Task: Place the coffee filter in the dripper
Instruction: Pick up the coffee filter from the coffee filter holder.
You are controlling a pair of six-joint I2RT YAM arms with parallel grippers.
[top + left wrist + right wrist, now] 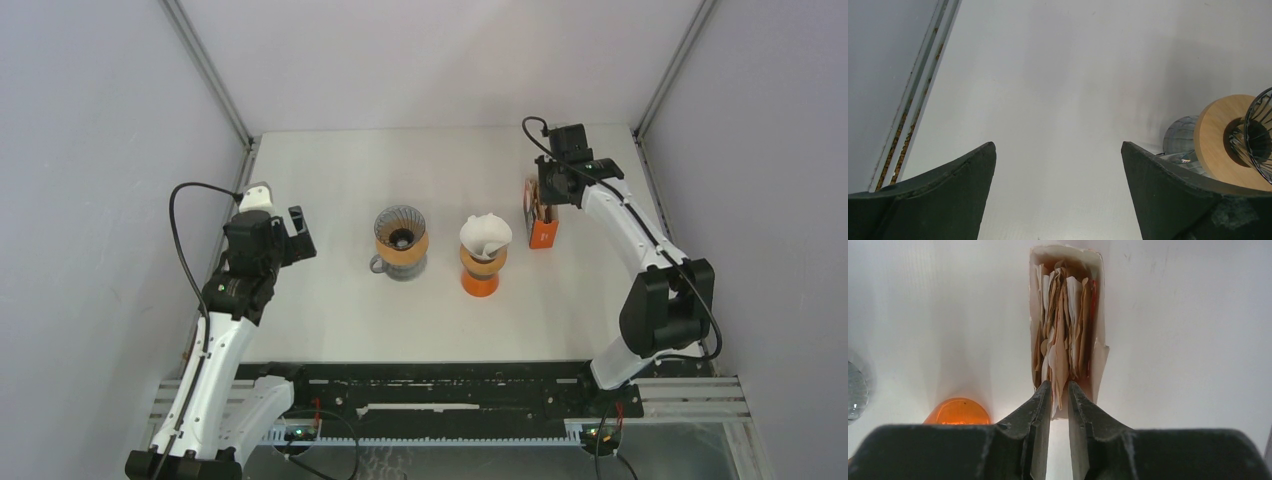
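An empty glass dripper (400, 240) with a wooden collar stands mid-table; in the left wrist view the dripper (1220, 135) shows at the right edge. An orange filter box (542, 228) stands at the back right. My right gripper (545, 200) is above its open top. In the right wrist view the box (1099, 355) is packed with brown and white coffee filters (1063, 320), and my right gripper (1059, 387) is narrowed but still part open above them, with no filter between its tips. My left gripper (298, 235) hangs open left of the dripper, and in its wrist view the gripper (1058, 147) holds nothing.
An orange dripper (481, 270) with a white filter (485, 233) in it stands between the glass dripper and the box; its orange rim (958, 412) shows left of my right fingers. Side walls close the table on left and right.
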